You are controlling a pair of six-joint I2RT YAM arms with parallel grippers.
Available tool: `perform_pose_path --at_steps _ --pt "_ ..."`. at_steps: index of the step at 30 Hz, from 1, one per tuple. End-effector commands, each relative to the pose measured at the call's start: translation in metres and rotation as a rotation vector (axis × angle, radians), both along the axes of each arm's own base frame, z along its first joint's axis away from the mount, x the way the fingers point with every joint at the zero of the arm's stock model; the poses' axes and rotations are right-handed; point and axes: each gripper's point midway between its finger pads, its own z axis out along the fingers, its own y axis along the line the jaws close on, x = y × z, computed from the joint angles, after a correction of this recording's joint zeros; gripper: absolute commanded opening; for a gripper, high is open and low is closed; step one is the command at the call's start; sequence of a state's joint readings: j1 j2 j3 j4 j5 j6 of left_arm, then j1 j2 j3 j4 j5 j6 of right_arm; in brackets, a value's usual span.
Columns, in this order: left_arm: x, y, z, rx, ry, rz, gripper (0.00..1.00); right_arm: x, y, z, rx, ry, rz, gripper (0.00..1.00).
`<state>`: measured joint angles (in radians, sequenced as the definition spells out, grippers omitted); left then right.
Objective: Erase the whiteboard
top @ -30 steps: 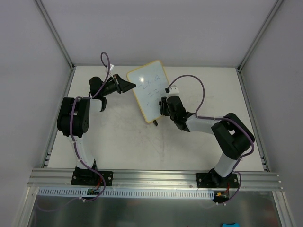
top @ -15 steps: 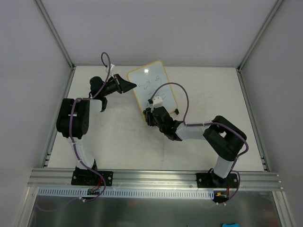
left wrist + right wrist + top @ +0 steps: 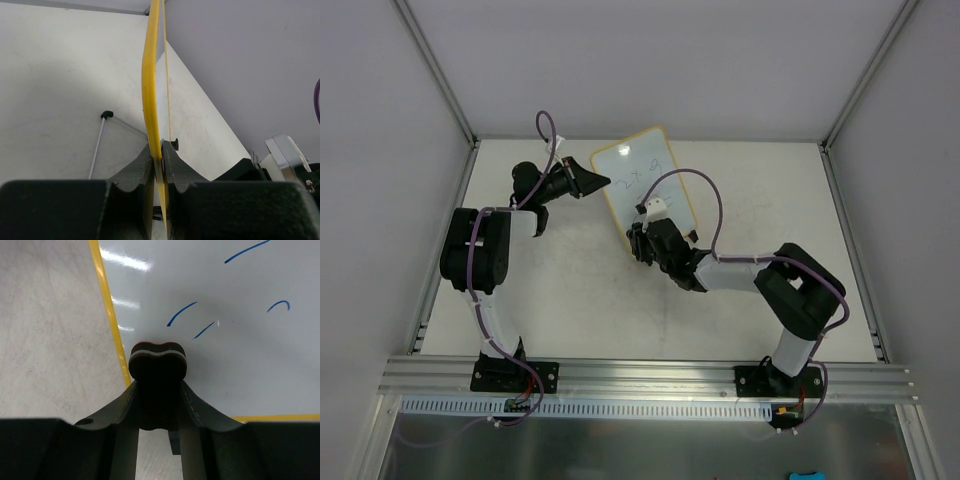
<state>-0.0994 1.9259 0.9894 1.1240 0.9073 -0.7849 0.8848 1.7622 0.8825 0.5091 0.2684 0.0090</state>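
The whiteboard (image 3: 642, 180), white with a thin yellow frame, stands tilted at the back middle of the table, with blue handwriting on it. My left gripper (image 3: 597, 183) is shut on its left yellow edge (image 3: 151, 100), seen edge-on in the left wrist view. My right gripper (image 3: 642, 243) is shut on a small black eraser (image 3: 158, 362) and presses it against the board's lower left part (image 3: 225, 350), near the yellow frame. Blue strokes (image 3: 181, 313) lie just above the eraser. One black foot (image 3: 173, 144) of the board shows.
The white table (image 3: 570, 290) is bounded by grey walls and aluminium posts at the back and sides. A metal rail (image 3: 650, 375) runs along the near edge with both arm bases. A thin wire stand leg (image 3: 98, 145) reaches out behind the board.
My right gripper swept with the eraser from the board's right lower side to its lower left corner, then edged slightly up. Part of the lower writing is gone. The left gripper kept its hold.
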Motion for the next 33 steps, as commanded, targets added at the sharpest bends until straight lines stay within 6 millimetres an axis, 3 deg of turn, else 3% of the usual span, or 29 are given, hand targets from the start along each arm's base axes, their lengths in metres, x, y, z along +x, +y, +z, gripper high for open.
perform_pose_path --at_steps 1,11,22,25,33 --pt "-0.012 -0.011 0.021 0.036 -0.152 -0.057 0.00 0.025 -0.014 0.029 0.000 -0.088 -0.054 0.00" --pt "-0.012 -0.012 0.023 0.036 -0.157 -0.063 0.00 0.055 -0.070 0.014 -0.054 -0.113 -0.273 0.00" --pt "-0.013 -0.012 0.024 0.036 -0.159 -0.069 0.00 0.060 -0.122 0.010 -0.189 -0.169 -0.486 0.00" --pt "-0.013 -0.012 0.025 0.036 -0.162 -0.069 0.00 0.060 -0.126 0.008 -0.179 -0.156 -0.478 0.00" --pt "-0.012 -0.011 0.024 0.036 -0.159 -0.066 0.00 0.048 -0.091 0.014 -0.080 -0.135 -0.355 0.00"
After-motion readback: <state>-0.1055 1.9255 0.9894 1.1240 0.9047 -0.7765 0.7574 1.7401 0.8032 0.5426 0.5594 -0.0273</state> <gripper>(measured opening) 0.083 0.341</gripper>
